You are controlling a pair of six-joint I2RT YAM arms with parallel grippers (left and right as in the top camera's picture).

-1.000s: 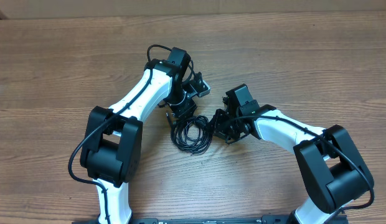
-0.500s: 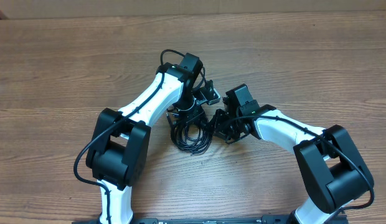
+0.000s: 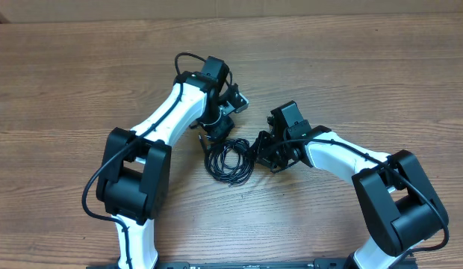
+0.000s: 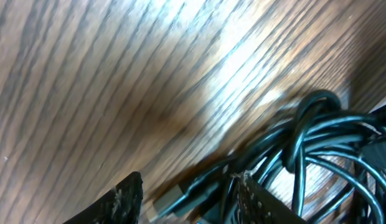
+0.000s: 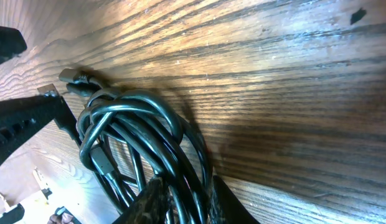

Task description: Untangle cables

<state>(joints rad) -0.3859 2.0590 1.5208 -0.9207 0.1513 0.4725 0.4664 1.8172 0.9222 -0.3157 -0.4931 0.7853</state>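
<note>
The cables [image 3: 230, 161] lie as one black looped bundle on the wooden table between my two arms. My left gripper [image 3: 216, 134] sits at the bundle's upper left. In the left wrist view its jaws [image 4: 190, 202] stand apart, with a cable's plug end [image 4: 174, 200] lying between them and the loops [image 4: 317, 143] to the right. My right gripper [image 3: 255, 149] is at the bundle's right edge. In the right wrist view it [image 5: 188, 202] is shut on several strands of the bundle [image 5: 137, 137]. Another plug [image 5: 68, 76] pokes out at the far side.
The wooden table [image 3: 351, 67] spreads all round. The two white arms close in on the bundle from left and right. A cardboard edge [image 3: 231, 7] runs along the far side of the table.
My left arm swung right over the bundle half a second ago and has come back left to where it was. The right arm and the bundle have not moved.
</note>
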